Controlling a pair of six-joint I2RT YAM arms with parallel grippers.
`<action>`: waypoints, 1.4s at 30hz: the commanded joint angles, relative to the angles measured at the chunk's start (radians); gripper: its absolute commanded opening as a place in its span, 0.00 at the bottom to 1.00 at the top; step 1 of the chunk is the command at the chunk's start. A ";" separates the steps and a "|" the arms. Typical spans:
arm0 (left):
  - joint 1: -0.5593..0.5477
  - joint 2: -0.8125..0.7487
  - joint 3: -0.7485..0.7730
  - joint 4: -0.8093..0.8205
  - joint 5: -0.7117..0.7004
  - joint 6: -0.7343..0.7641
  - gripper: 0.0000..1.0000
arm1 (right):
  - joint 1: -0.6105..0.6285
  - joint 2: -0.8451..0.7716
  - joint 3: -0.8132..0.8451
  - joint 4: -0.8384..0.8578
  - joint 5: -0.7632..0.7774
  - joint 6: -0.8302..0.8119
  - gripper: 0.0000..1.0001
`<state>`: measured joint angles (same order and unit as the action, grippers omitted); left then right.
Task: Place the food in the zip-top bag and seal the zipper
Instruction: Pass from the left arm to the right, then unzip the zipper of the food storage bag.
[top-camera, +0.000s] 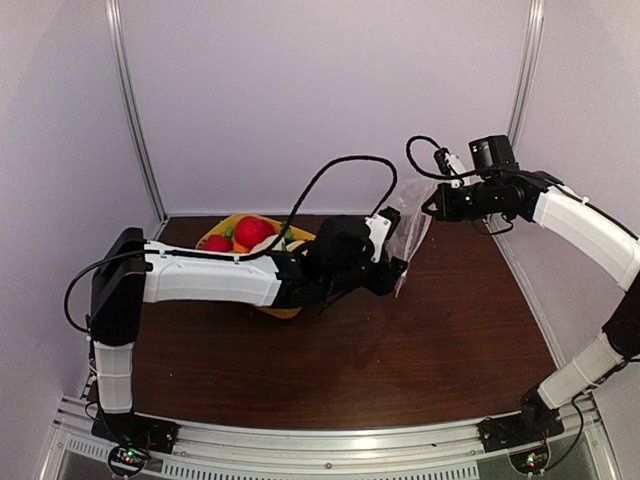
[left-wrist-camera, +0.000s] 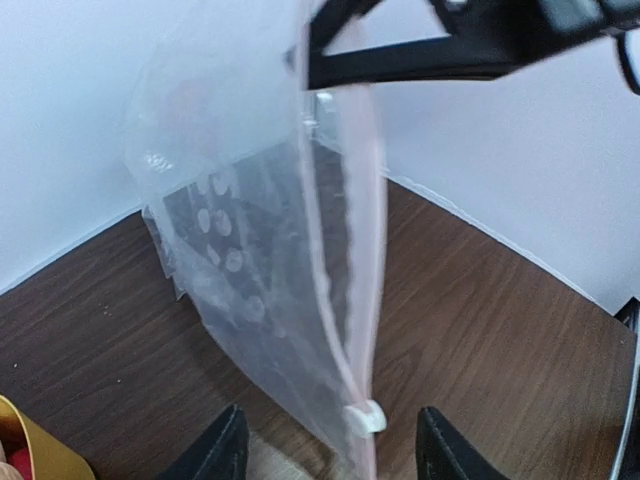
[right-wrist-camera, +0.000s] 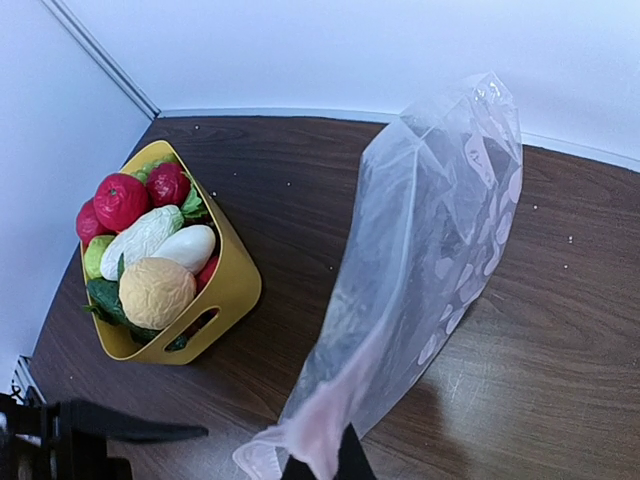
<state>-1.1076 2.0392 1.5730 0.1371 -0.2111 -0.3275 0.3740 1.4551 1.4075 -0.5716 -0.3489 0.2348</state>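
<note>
Right fingers: clamped on zip-top bag corner. Left fingers: spread, straddling zipper. Food: heaped in yellow tub, near far-left corner of surface.

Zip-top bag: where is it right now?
In the top view the bag hangs from the right gripper, jaws shut, just right of the yellow tub. Its zipper sits inside the left gripper, jaws open.

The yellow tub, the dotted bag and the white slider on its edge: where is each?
yellow tub (right-wrist-camera: 235, 290), right wrist view, its bare outer wall.
zip-top bag (right-wrist-camera: 440, 240), right wrist view, its dotted middle.
white slider (left-wrist-camera: 365, 418), left wrist view, the clip's body.
</note>
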 joint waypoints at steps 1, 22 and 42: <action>-0.053 -0.040 -0.014 0.101 -0.075 0.112 0.57 | -0.010 -0.010 0.007 0.009 0.044 0.090 0.00; -0.052 0.092 0.138 -0.066 -0.129 0.119 0.40 | -0.046 -0.025 -0.004 0.030 0.013 0.146 0.00; -0.022 0.154 0.199 -0.093 -0.084 0.085 0.23 | -0.060 -0.031 -0.027 0.047 -0.015 0.157 0.00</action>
<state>-1.1419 2.1757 1.7355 0.0273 -0.3138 -0.2283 0.3225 1.4509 1.3994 -0.5472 -0.3443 0.3748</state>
